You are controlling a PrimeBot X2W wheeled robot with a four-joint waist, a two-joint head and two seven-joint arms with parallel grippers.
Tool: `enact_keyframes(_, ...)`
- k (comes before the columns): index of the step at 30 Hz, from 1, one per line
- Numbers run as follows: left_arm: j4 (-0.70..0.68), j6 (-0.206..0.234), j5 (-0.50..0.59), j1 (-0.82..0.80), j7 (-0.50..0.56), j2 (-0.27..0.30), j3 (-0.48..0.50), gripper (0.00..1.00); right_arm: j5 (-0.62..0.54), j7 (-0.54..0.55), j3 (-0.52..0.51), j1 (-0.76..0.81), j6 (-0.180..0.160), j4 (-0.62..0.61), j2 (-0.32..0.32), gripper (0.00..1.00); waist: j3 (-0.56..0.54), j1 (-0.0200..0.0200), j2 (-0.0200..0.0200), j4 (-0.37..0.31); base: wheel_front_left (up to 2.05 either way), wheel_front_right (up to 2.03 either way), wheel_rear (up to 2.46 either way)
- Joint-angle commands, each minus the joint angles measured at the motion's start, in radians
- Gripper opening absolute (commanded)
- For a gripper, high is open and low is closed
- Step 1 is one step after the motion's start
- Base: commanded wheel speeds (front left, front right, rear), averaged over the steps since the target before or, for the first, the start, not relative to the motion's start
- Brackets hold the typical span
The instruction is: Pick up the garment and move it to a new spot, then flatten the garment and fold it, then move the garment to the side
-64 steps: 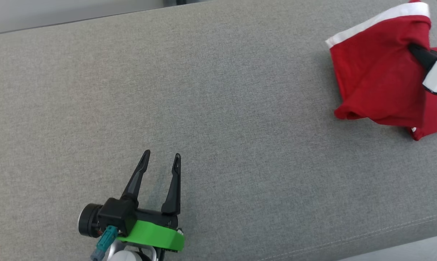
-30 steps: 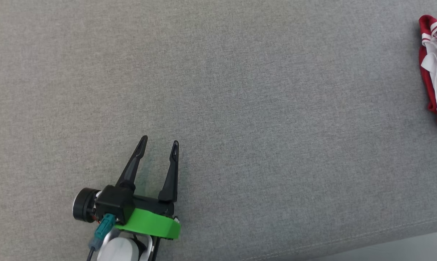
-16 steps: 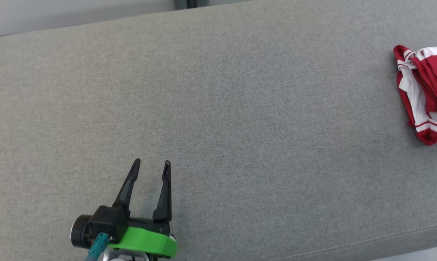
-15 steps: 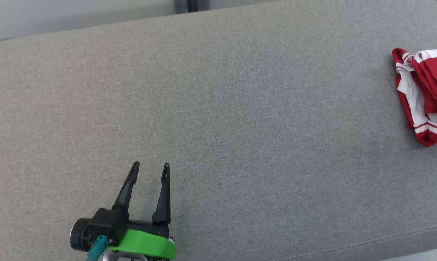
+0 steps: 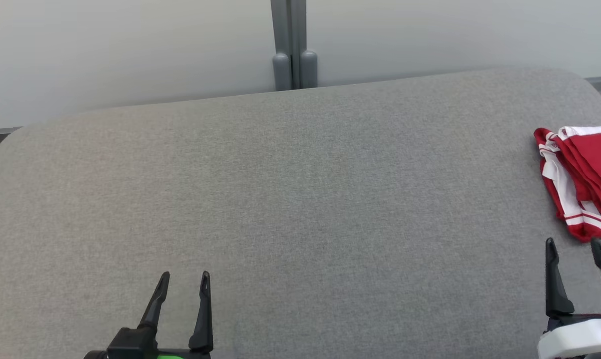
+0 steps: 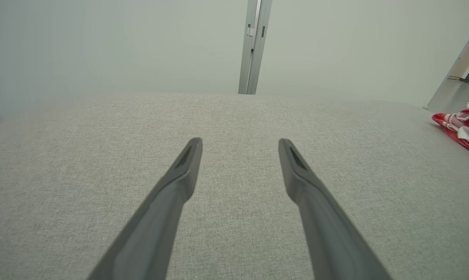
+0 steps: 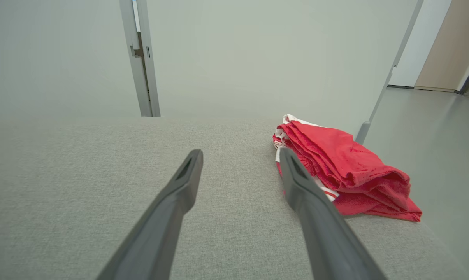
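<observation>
Grey padded bench (image 5: 300, 189) spans the head view, w/ a pale wall and a grey post (image 5: 294, 45) at 12 o'clock behind it.

Red-and-white garment (image 5: 582, 179) lies at 3 o'clock, folded into a loose stack right by the bench's rounded end. In the right wrist view the floor (image 7: 432, 155) starts just past it, so there's little margin.

Right gripper (image 5: 571, 243) sits at 4 o'clock, fingers spread, holding nothing, tips just short of the garment's near corner. Left gripper (image 5: 185, 275) is at 7 o'clock, also spread and empty, well apart from the cloth.

Judged state: fold and move-aside look done, arms parked.

Risks from here:
- Any fwd drift of the right gripper would catch the near corner and drag layers apart. The top folds look puffy, not pressed.
- A push toward 3 o'clock could slide the stack off the bench end, since the fabric has little grip.
- The right finger overlaps the hem in the wrist view; probably not touching, but can't tell for sure. If snagged, pulling back would undo the fold.
</observation>
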Motion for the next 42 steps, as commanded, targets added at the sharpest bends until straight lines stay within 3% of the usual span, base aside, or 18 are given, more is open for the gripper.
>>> enact_keyframes(1, 0.006, 0.003, 0.013, 0.018, -0.003, 0.004, 0.013, 1.00, 0.000, -0.007, 0.003, 0.017, -0.002, -0.030, 0.014, 1.00, -0.048, 0.0000, 0.0000, 0.052, 0.00, 0.00, 0.00)
enact_keyframes(7, 0.022, 0.007, 0.024, 0.045, -0.003, 0.003, 0.047, 1.00, 0.007, -0.006, 0.013, 0.089, -0.002, -0.063, 0.074, 1.00, -0.062, 0.0000, 0.0000, 0.072, 0.00, 0.00, 0.00)
enact_keyframes(22, 0.040, 0.009, 0.021, 0.037, -0.003, 0.004, 0.058, 1.00, -0.014, -0.007, 0.073, 0.074, -0.002, 0.011, 0.084, 1.00, -0.077, 0.0000, 0.0000, 0.103, 0.00, 0.00, 0.00)
enact_keyframes(23, 0.040, 0.012, 0.029, 0.044, 0.000, 0.000, 0.058, 0.00, -0.010, -0.003, 0.073, 0.079, 0.000, 0.010, 0.085, 0.00, -0.077, 0.0000, 0.0000, 0.103, 0.00, 0.00, 0.00)
enact_keyframes(26, 0.048, 0.013, 0.021, 0.048, 0.003, -0.001, 0.055, 0.00, 0.006, 0.005, 0.069, 0.071, 0.000, 0.032, 0.089, 0.00, -0.077, 0.0000, 0.0000, 0.103, 0.00, 0.00, 0.00)
enact_keyframes(42, 0.068, -0.009, -0.298, -0.015, 0.068, 0.015, 0.087, 0.00, 0.332, 0.083, 0.078, 0.009, 0.000, 0.061, 0.088, 0.00, -0.071, 0.0000, 0.0000, 0.092, 0.00, 0.00, 0.00)
